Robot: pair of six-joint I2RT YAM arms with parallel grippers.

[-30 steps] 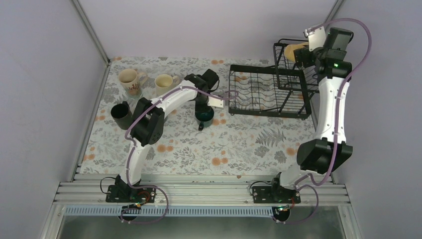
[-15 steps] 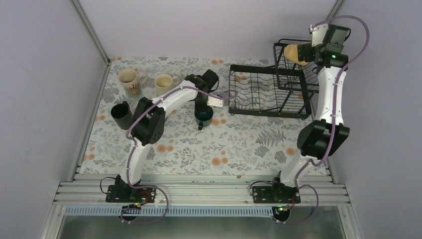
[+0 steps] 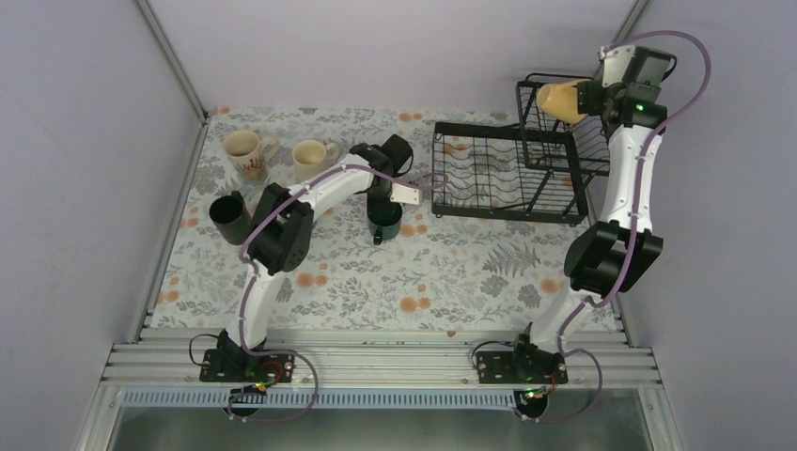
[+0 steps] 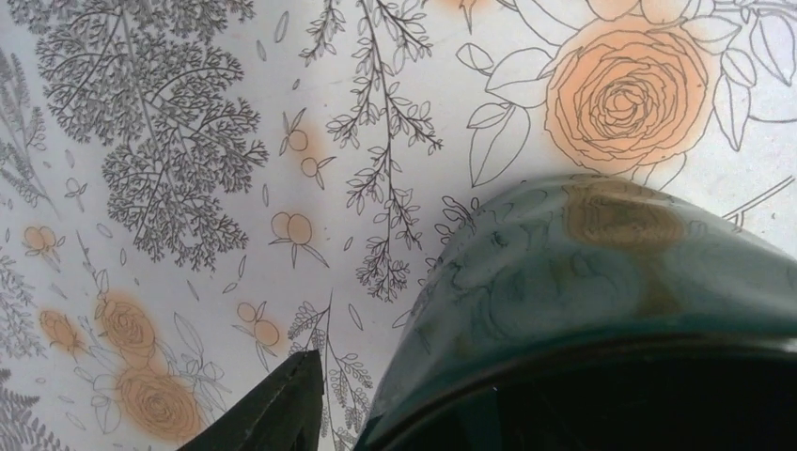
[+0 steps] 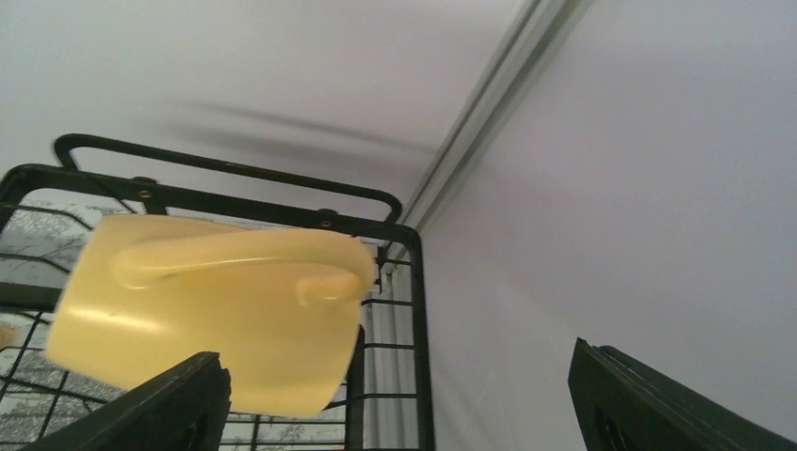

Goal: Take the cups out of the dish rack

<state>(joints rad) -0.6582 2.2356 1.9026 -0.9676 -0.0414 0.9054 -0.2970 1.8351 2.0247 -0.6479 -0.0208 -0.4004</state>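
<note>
Yellow mug (image 5: 207,310) sits at the dish rack (image 3: 489,178)'s raised basket, right claw (image 5: 398,355) spread wide beside it. Teal mug (image 4: 601,282) stands on the tabletop (image 3: 451,272); left claw (image 3: 383,205) seems parted at its rim.

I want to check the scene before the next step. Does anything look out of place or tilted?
The yellow mug is tipped on its side at the raised basket of the rack, not standing upright. Nothing else stands out.
</note>
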